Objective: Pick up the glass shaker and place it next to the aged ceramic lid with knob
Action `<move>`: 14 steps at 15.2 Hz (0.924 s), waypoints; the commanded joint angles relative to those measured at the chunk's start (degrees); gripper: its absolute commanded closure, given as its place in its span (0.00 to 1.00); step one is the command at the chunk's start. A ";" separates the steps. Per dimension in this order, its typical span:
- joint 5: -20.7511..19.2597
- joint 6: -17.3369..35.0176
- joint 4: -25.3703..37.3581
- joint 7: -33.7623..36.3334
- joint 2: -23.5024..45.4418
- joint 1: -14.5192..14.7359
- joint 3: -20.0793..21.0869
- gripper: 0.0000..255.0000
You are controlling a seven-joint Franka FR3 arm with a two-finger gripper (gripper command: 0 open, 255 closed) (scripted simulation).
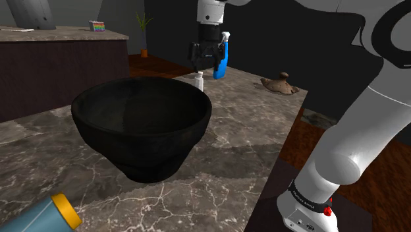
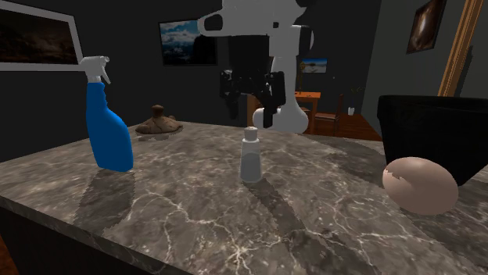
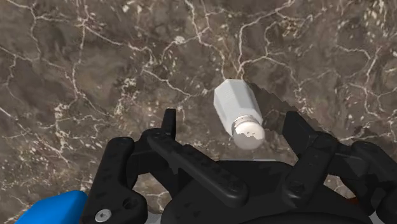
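A small clear glass shaker (image 2: 251, 155) with a silver top stands upright on the dark marble counter (image 2: 188, 219). My black gripper (image 2: 252, 117) hangs just above it, open, touching nothing. In the wrist view the shaker (image 3: 238, 114) lies in line with the gap between my fingertips (image 3: 168, 124), well below them. The brown lid with a knob (image 2: 159, 121) rests on the counter toward the second exterior view's left. In the shoulder view the shaker (image 1: 198, 82) peeks out behind the bowl, under the gripper (image 1: 207, 70), with the lid (image 1: 280, 84) to the right.
A blue spray bottle (image 2: 107, 125) stands near the lid. A large black bowl (image 1: 141, 125) sits in the middle of the counter. A cracked eggshell-like object (image 2: 420, 185) lies beside it. A blue cylinder with a yellow cap (image 1: 46, 214) lies at the near edge.
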 commanded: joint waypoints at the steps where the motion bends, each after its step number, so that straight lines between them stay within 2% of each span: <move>1: -0.96 -2.18 6.84 2.29 5.77 0.54 0.96 0.00; 2: -1.15 -2.57 8.08 2.66 6.81 0.70 1.07 0.00; 9: -0.89 3.62 0.27 2.45 5.17 0.64 0.95 0.00; 14: -0.89 3.62 0.27 2.45 5.17 0.64 0.95 0.00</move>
